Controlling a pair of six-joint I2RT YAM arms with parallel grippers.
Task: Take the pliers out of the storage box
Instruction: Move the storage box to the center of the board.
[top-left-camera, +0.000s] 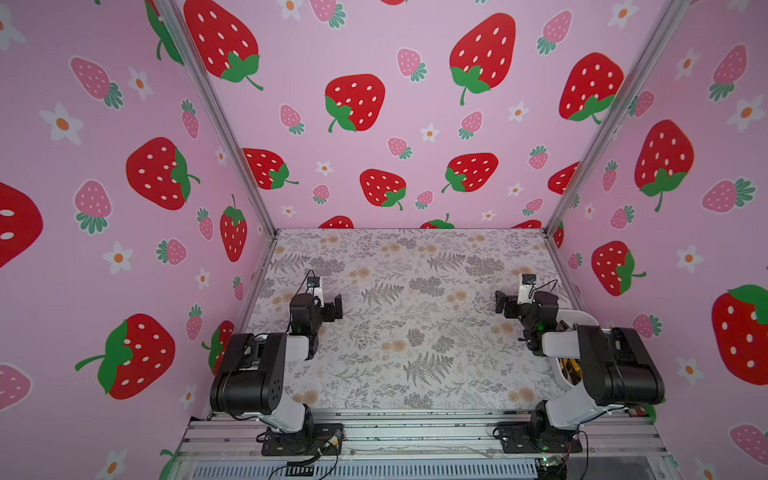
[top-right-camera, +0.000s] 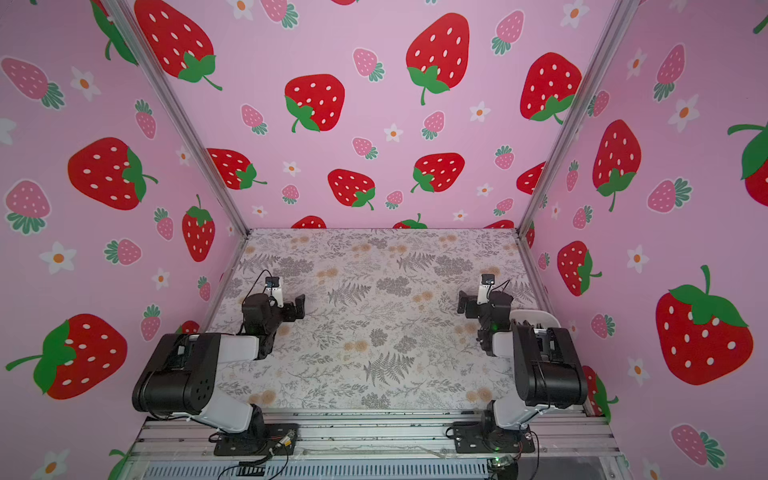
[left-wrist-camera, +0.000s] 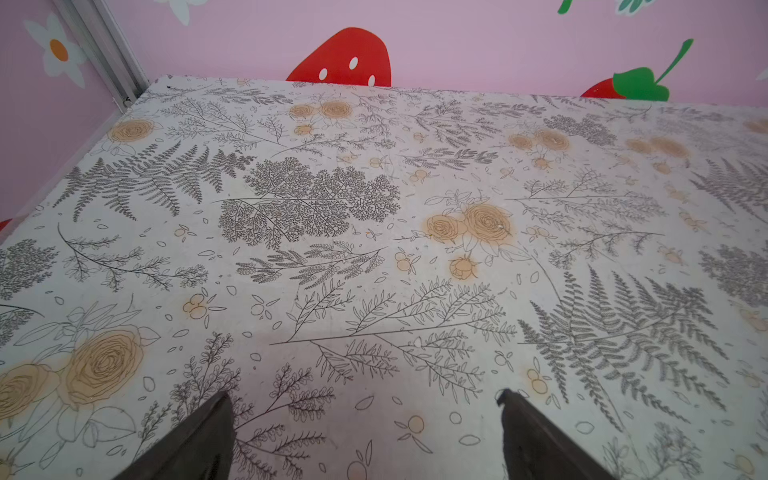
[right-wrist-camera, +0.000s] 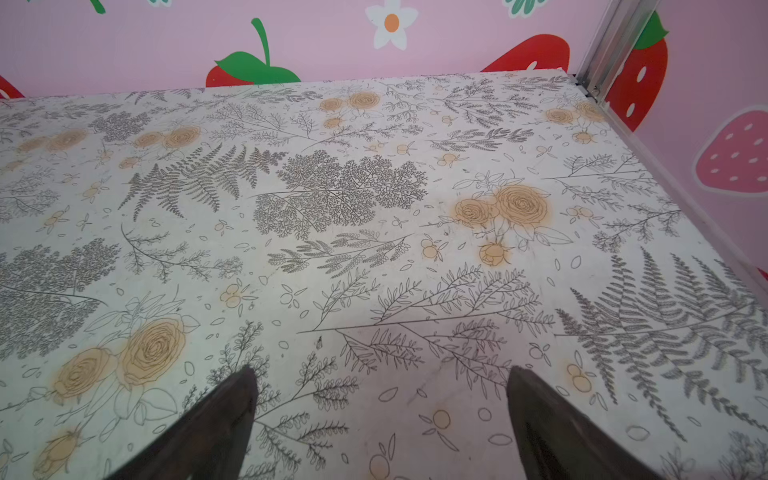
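The white storage box (top-left-camera: 558, 377) sits at the table's right edge, mostly covered by my right arm; in the top right view only its far rim (top-right-camera: 537, 316) shows. Yellow-and-black handles of the pliers (top-left-camera: 567, 366) peek out of it beneath the arm; the rest are hidden. My right gripper (top-left-camera: 501, 303) (top-right-camera: 464, 303) hovers open to the left of the box, beyond its far end, with nothing between its fingers (right-wrist-camera: 381, 369). My left gripper (top-left-camera: 336, 306) (top-right-camera: 300, 306) hangs open over the left side of the table, also empty (left-wrist-camera: 365, 395). Neither wrist view shows the box.
The table carries a floral fern-print cover (top-left-camera: 407, 316). Pink strawberry walls close it in at the back and both sides, with metal posts (top-left-camera: 266, 224) at the corners. An aluminium rail (top-left-camera: 415, 432) holding both arm bases runs along the front.
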